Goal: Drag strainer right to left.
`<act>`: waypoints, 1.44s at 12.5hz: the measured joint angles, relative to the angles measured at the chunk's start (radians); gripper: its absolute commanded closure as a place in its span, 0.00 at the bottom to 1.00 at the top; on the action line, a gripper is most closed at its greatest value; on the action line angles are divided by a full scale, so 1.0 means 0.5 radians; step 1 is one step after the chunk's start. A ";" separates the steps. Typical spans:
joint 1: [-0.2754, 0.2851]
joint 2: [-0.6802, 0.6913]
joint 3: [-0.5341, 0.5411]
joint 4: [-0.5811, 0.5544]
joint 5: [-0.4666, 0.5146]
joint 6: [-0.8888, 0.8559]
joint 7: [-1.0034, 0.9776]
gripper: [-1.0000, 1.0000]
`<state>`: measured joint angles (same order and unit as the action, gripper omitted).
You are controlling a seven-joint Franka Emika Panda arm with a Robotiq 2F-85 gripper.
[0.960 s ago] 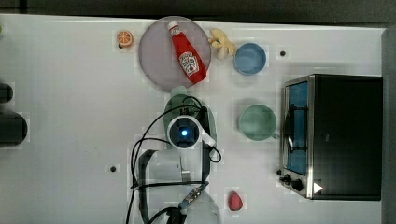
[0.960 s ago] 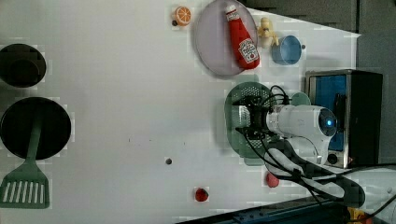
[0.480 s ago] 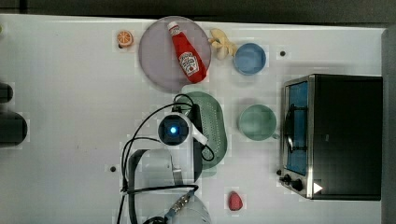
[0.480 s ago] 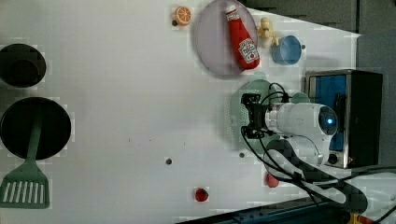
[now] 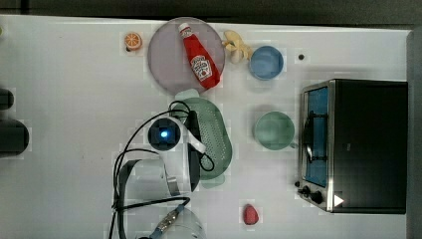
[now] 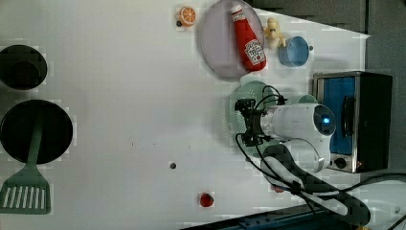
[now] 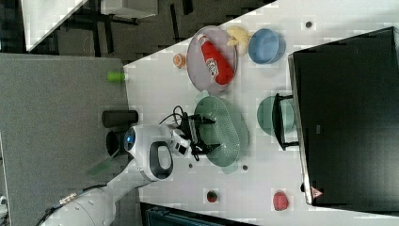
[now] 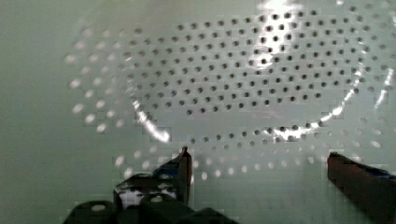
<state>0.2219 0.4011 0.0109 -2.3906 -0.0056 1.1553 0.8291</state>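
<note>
In the top view the strainer (image 5: 211,142) lies mid-table, long axis twelve to six. The gripper (image 7: 200,133), fingers spread wide, sits inside its nine-o'clock wall, gripping nothing; the drag heads toward nine.

Top view looks straight down on the table (image 5: 74,124); left and right views look from high, opposite sides; all share the oven (image 5: 358,144). Wrist view sits close inside the strainer (image 8: 233,84).

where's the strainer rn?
Near the middle of the top view: the strainer sits just below the plate with the ketchup bottle, left of the green bowl, with the open gripper over its left edge.
</note>
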 measured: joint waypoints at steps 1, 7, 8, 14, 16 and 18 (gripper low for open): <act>0.009 0.000 0.017 -0.004 0.004 0.000 0.049 0.00; 0.154 0.033 0.075 0.055 -0.006 -0.074 0.436 0.00; 0.177 0.034 0.083 0.059 0.024 -0.096 0.471 0.00; 0.312 0.075 0.149 0.219 0.029 -0.180 0.697 0.00; 0.362 0.069 0.157 0.219 0.050 -0.201 0.748 0.00; 0.397 0.097 0.174 0.230 0.125 -0.207 0.752 0.00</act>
<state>0.4204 0.4495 0.0980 -2.2754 0.0571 1.0518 1.2051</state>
